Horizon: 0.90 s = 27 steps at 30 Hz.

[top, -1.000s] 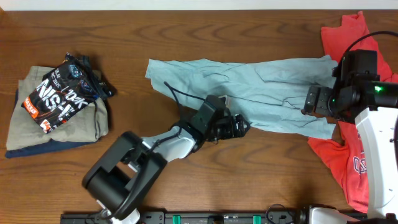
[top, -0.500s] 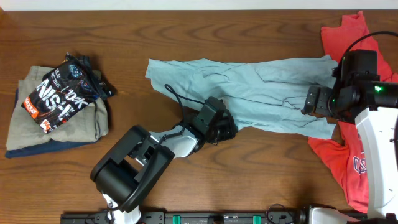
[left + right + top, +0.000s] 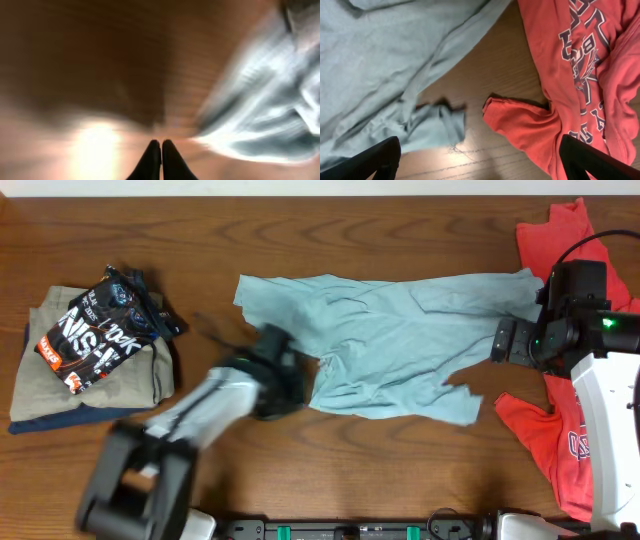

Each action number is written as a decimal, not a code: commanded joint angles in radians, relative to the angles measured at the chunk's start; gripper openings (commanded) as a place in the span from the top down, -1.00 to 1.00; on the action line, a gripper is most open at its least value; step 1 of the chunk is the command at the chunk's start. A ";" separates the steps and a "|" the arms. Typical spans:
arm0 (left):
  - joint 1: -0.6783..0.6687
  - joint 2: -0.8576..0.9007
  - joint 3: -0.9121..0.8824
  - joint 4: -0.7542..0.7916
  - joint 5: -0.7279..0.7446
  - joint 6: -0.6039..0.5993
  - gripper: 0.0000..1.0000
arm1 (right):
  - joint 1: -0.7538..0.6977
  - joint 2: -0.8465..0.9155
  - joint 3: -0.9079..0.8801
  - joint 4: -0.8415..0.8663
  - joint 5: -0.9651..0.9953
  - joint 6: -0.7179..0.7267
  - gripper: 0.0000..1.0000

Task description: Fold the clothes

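While the left claw (image 3: 161,151) is pinched shut, cloth between its tips impossible to tell, the T-shirt (image 3: 400,340) spreads just to its right, long axis running along the surface (image 3: 300,240) to the wide-open right claw (image 3: 480,157).

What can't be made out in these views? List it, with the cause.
- Left wrist view: motion blur smears everything; whether the shut left gripper pinches the pale T-shirt cannot be told.
- Overhead: the blurred left arm covers that T-shirt's lower left edge.
- Overhead: the right arm hides part of the red T-shirt.
- Overhead: the black printed packet covers most of the folded stack beneath.
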 commanded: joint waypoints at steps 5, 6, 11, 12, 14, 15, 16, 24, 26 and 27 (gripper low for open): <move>0.402 -0.269 -0.004 -0.042 -0.188 0.185 0.88 | -0.014 -0.016 0.016 -0.012 0.010 0.007 -0.98; 0.454 -0.292 -0.004 -0.040 -0.183 0.169 0.88 | -0.014 -0.016 0.016 -0.015 0.005 0.007 -0.99; 0.548 -0.314 -0.004 -0.083 0.106 0.154 0.88 | -0.014 -0.016 0.016 -0.019 -0.009 0.007 -0.98; 0.534 -0.307 -0.005 -0.110 0.153 0.154 0.88 | -0.014 -0.016 0.016 -0.018 -0.009 0.007 -0.99; 0.491 -0.290 -0.005 -0.152 0.188 0.154 0.87 | -0.014 -0.016 0.016 -0.018 -0.009 0.007 -0.98; 0.466 -0.282 -0.005 -0.168 0.191 0.154 0.79 | -0.014 -0.016 0.016 -0.018 -0.009 0.007 -0.98; 0.438 -0.273 -0.005 -0.182 0.191 0.154 0.48 | -0.014 -0.016 0.016 -0.018 -0.009 0.007 -0.98; 0.144 -0.147 -0.005 -0.159 0.190 0.029 -0.36 | -0.014 -0.015 0.016 -0.024 -0.009 0.007 -0.99; 0.077 -0.103 -0.005 -0.122 0.190 -0.039 -0.37 | -0.014 -0.016 0.016 -0.026 -0.009 0.007 -0.98; 0.039 -0.077 -0.005 -0.097 0.191 -0.083 -0.40 | -0.014 -0.016 0.016 -0.026 -0.009 0.007 -0.98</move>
